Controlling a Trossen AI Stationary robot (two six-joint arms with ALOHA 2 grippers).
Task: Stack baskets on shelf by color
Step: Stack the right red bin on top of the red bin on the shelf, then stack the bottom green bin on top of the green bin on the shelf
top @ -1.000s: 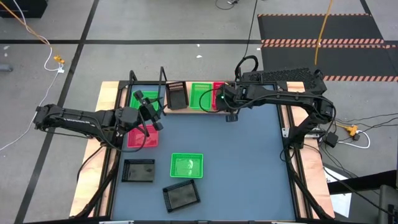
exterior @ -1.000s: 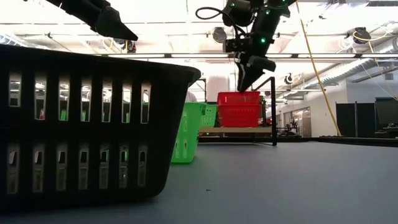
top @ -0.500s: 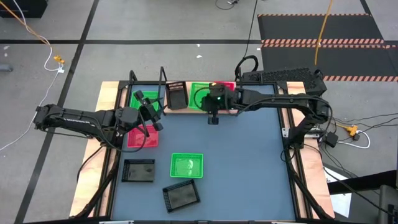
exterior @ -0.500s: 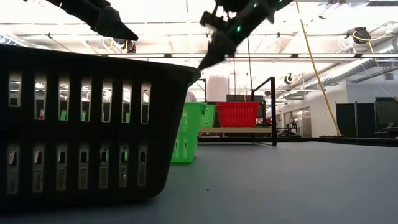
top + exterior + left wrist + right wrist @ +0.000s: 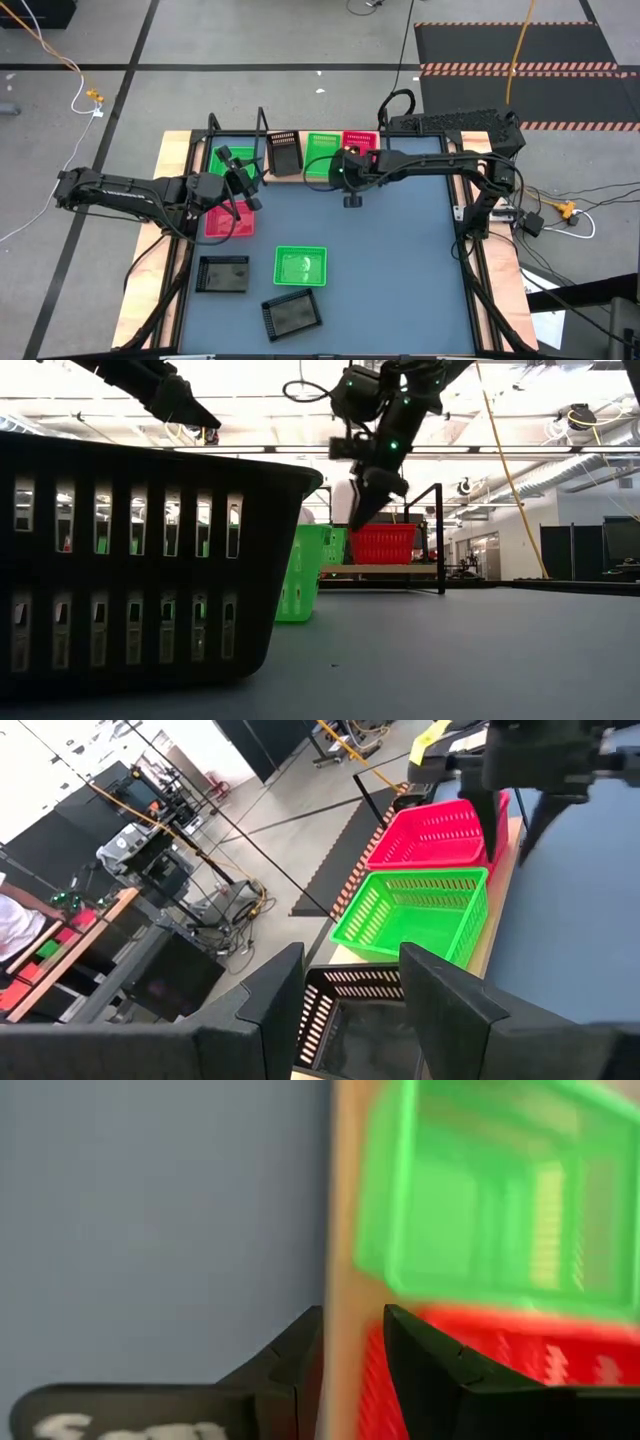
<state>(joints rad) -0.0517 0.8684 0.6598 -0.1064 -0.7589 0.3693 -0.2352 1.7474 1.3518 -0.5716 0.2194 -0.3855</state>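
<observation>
The wooden shelf [image 5: 300, 176] lies along the table's far edge. On it a black basket [image 5: 285, 152], a green basket [image 5: 322, 155] and a pink-red basket [image 5: 362, 142] stand side by side. My right gripper [image 5: 352, 200] hangs over the table just in front of the green and red ones, narrowly open and empty [image 5: 352, 1312]. My left gripper [image 5: 245, 203] hovers open and empty near the shelf's left end [image 5: 350, 955], above a pink-red basket [image 5: 228, 220] on the table. Another green basket [image 5: 232, 158] shows partly behind it.
On the near half of the table lie a green basket [image 5: 300, 266] and two black baskets [image 5: 222, 274] [image 5: 292, 314]; one black basket fills the left of the low view [image 5: 140, 560]. Black wire uprights [image 5: 438, 535] stand at the shelf's ends. The table's right half [image 5: 410, 270] is bare.
My right gripper has come away from the red basket, swinging toward the table's left along the shelf's front, tipping on the way, then back to pointing mostly down. The red basket stack on the shelf stands lower than a second ago. My left arm has kept still.
</observation>
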